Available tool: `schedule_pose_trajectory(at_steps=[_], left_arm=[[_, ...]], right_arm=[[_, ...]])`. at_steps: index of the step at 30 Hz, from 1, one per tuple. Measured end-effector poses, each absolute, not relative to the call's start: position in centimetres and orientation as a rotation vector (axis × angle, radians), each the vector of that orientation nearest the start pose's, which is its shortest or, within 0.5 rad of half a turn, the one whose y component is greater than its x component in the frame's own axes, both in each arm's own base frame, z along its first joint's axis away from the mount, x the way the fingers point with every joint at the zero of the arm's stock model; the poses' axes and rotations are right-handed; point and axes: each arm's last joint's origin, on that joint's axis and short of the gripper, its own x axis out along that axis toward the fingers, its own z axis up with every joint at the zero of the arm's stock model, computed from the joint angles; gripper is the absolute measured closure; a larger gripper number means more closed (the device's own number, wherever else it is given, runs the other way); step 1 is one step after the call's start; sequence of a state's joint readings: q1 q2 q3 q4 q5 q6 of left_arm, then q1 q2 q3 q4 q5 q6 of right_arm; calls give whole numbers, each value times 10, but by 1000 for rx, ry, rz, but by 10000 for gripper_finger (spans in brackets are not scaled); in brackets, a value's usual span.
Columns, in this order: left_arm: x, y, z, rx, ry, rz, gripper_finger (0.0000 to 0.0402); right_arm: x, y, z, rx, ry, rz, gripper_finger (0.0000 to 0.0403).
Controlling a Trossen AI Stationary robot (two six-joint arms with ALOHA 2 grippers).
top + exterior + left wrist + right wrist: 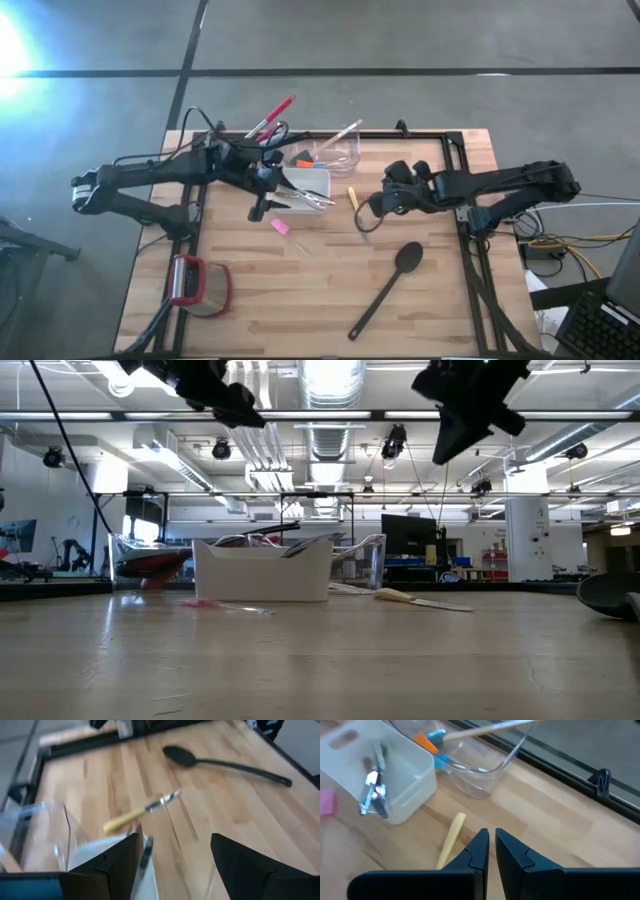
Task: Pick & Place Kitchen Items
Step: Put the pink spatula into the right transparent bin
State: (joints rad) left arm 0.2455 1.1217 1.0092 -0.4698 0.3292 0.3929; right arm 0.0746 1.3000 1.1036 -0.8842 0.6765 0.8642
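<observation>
My left gripper [262, 200] hangs open above the near left corner of the white square dish [308, 186], nothing between its fingers [115, 865]. My right gripper [374, 207] is shut and empty, raised over the table just right of a yellow-handled knife [451, 839] that lies flat beside the dish [395, 775]. A metal utensil [374, 792] lies in the dish. A black spoon [390, 285] lies flat near the table's front right. A pink piece [280, 227] lies in front of the dish. Slim red things stick up at the far edge.
A clear plastic tub [338, 150] with a wooden stick and small coloured pieces stands behind the dish. A red-and-grey rounded gadget [195, 285] sits near the front left. A black frame [455, 135] runs along the table's edges. Bare wood lies between the spoon and the gadget.
</observation>
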Motion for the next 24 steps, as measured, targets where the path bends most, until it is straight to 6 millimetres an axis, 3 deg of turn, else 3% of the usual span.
schedule_pose_trajectory(at_steps=[5, 13, 20, 24], left_arm=[[228, 46, 302, 165, 615, -185, 152], [220, 30, 252, 224, 753, -303, 151], [217, 26, 231, 48, 803, -249, 152], [216, 21, 222, 55, 817, -217, 154]], right_arm=[[253, -2, 277, 342, 758, -922, 374], [257, -1, 289, 319, 744, -891, 374], [257, -1, 295, 302, 736, -874, 374], [257, -1, 295, 290, 741, -867, 374]])
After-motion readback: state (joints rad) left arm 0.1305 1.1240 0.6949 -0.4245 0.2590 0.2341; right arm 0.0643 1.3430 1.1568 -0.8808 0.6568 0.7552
